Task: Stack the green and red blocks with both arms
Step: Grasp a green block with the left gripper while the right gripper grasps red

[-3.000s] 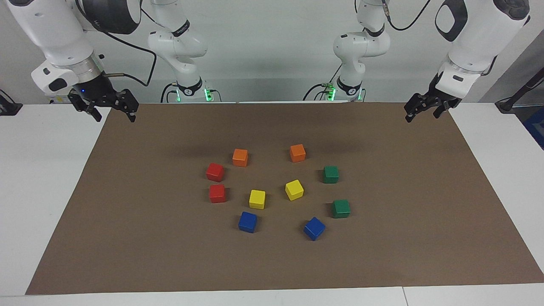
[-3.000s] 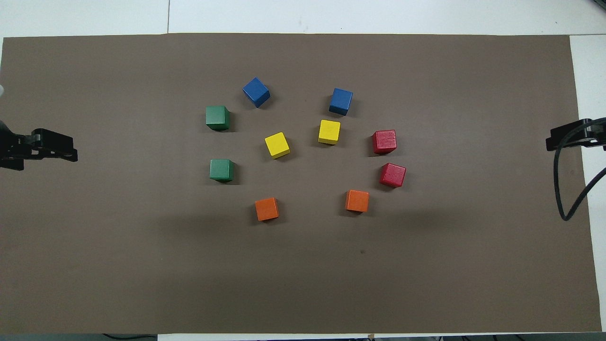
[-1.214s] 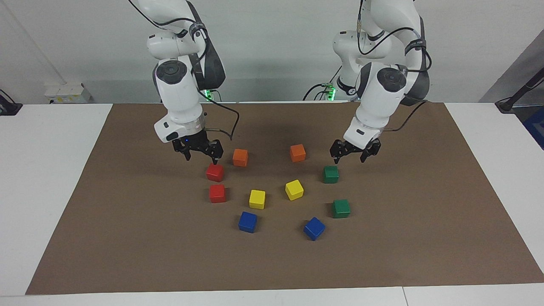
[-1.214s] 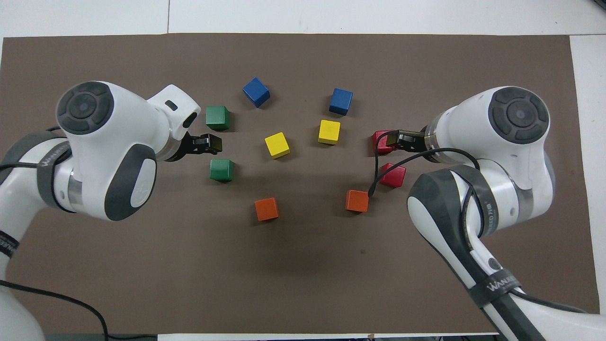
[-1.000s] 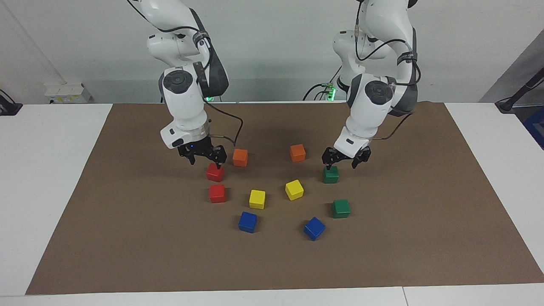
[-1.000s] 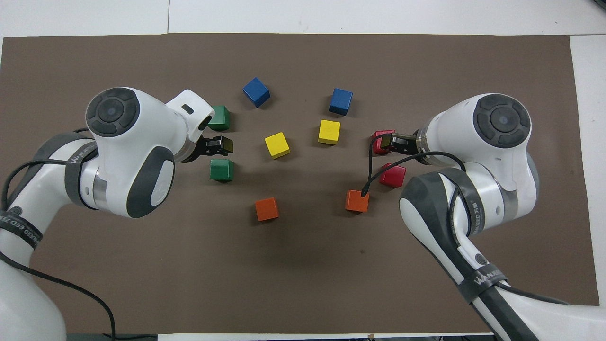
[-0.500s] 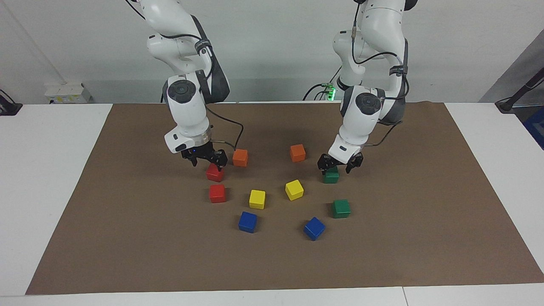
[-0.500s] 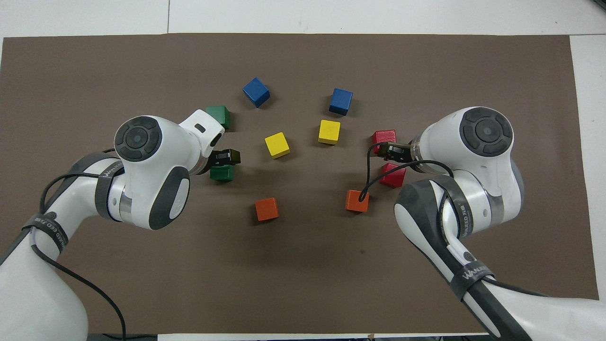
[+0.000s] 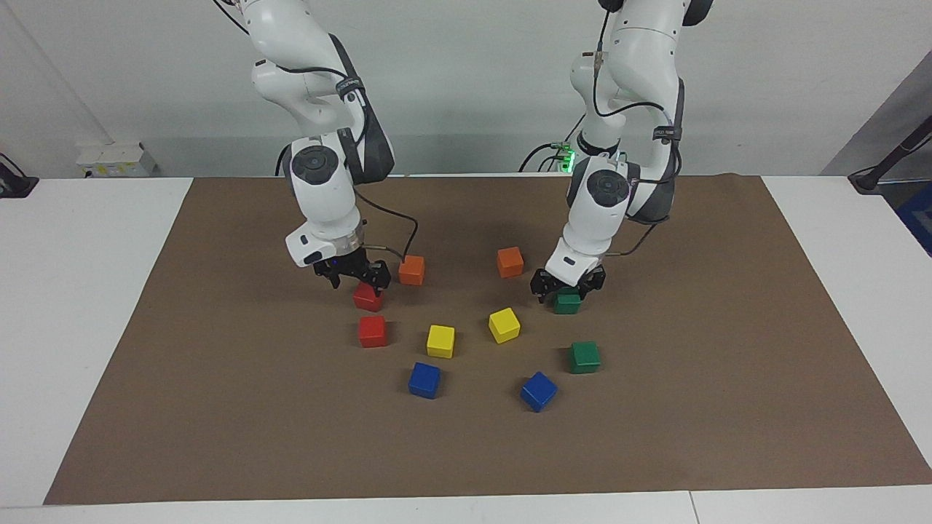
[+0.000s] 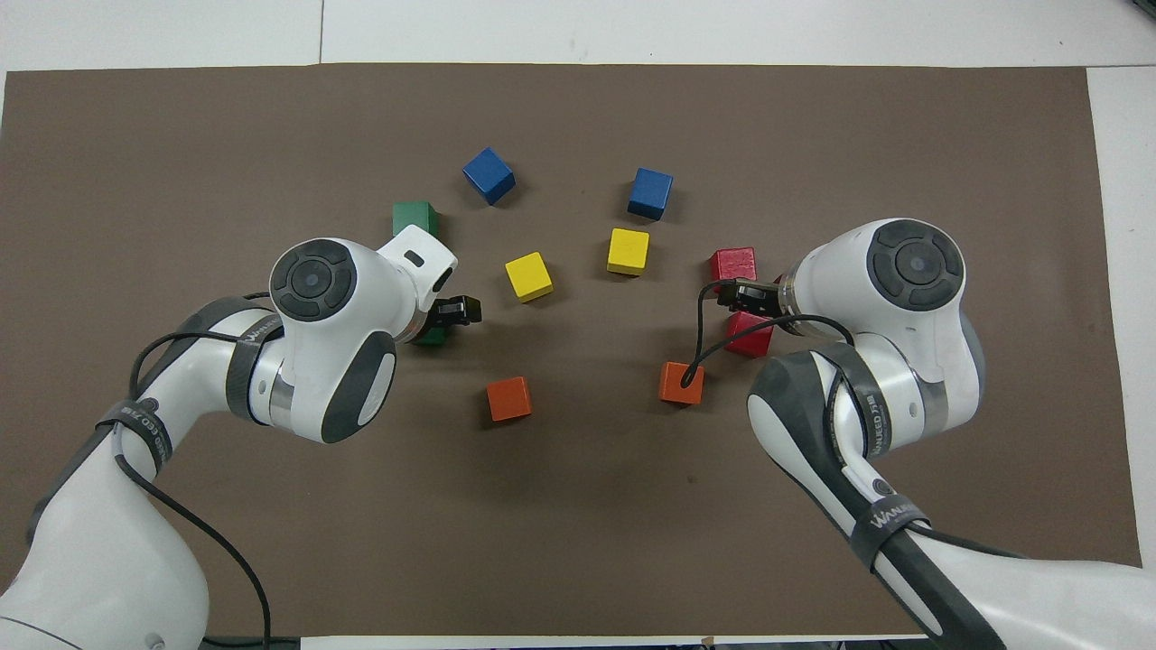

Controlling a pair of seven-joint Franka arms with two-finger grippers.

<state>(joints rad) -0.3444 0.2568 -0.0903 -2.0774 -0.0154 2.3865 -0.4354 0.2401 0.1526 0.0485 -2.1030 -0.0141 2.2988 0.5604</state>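
Left tool (image 9: 566, 288) hanging open, straddling nearer green cube (image 9: 566, 301), beside orange cube (image 9: 510, 262). Right tool (image 9: 355, 278) open over nearer red cube (image 9: 368, 298). Cubes glossy, no long axis.

**Glossy cubes on a matt brown sheet**

The small red cubes (image 9: 372, 331) and dark green cubes (image 9: 584, 356) have smooth, slightly shiny painted faces, as do the orange (image 9: 510, 262), yellow (image 9: 440, 340) and blue cubes (image 9: 424, 380). They lie on a flat brown paper-like sheet (image 9: 655, 437), matt and without sheen. The large white arm shells (image 10: 343, 361) look like smooth glossy plastic with matt grey caps (image 10: 912, 260). The white tabletop (image 9: 65, 291) is smooth.
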